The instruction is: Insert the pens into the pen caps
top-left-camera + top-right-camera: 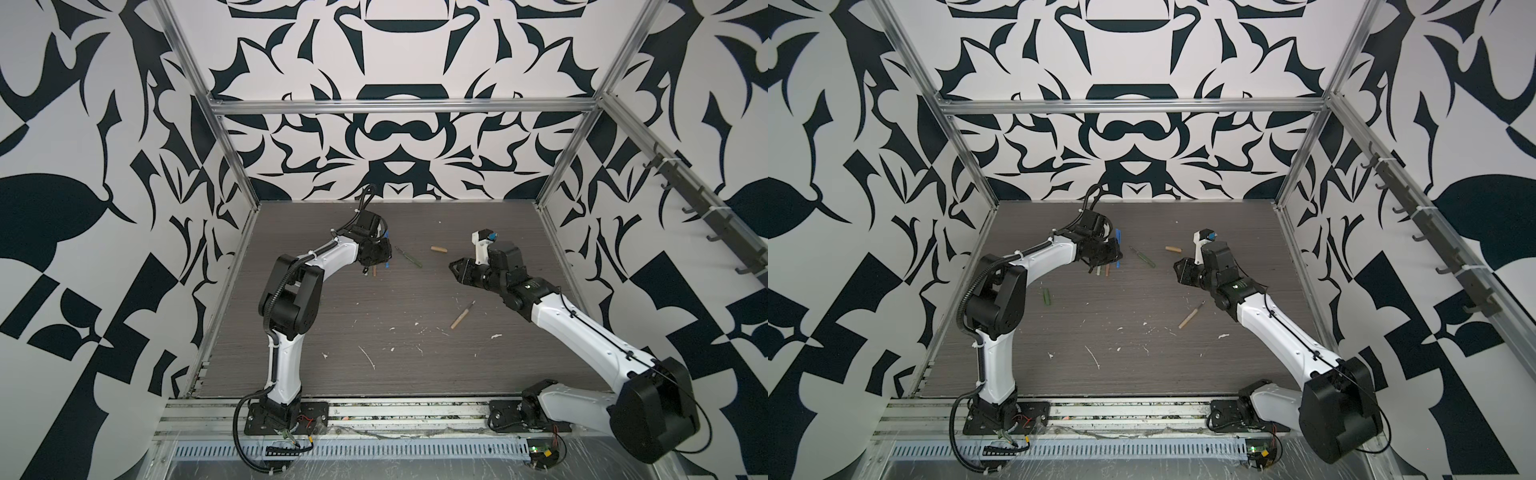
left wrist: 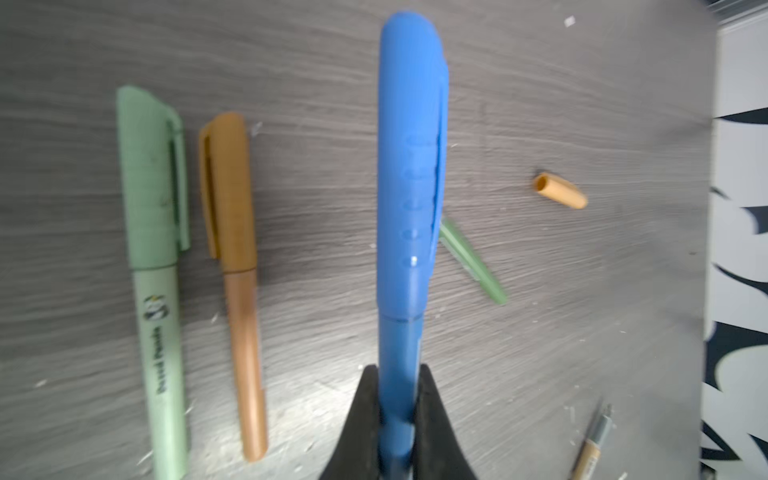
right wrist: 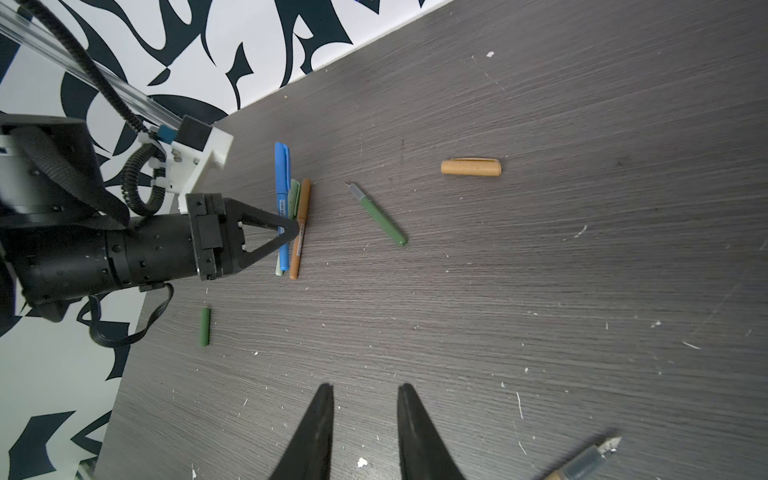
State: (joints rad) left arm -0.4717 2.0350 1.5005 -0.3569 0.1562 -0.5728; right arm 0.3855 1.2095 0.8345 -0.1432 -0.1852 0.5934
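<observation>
Left fingers [image 2: 361, 419] are clamping the capped blue pen [image 2: 403, 249] toward the bench's [image 1: 374, 374] back, a little left of the middle, beside capped pale green pen [image 2: 156, 270] and ochre pen [image 2: 237, 282]. Right fingers [image 3: 316, 436] are hanging narrow, empty. Dark green pen [image 3: 380, 218] and tan pen [image 1: 462, 315] are awaiting dark green cap [image 3: 205, 327] and tan cap [image 3: 470, 167].

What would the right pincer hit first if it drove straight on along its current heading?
Probably the uncapped dark green pen lying ahead of the open right pincer; height is unclear, so it might meet the table first.
</observation>
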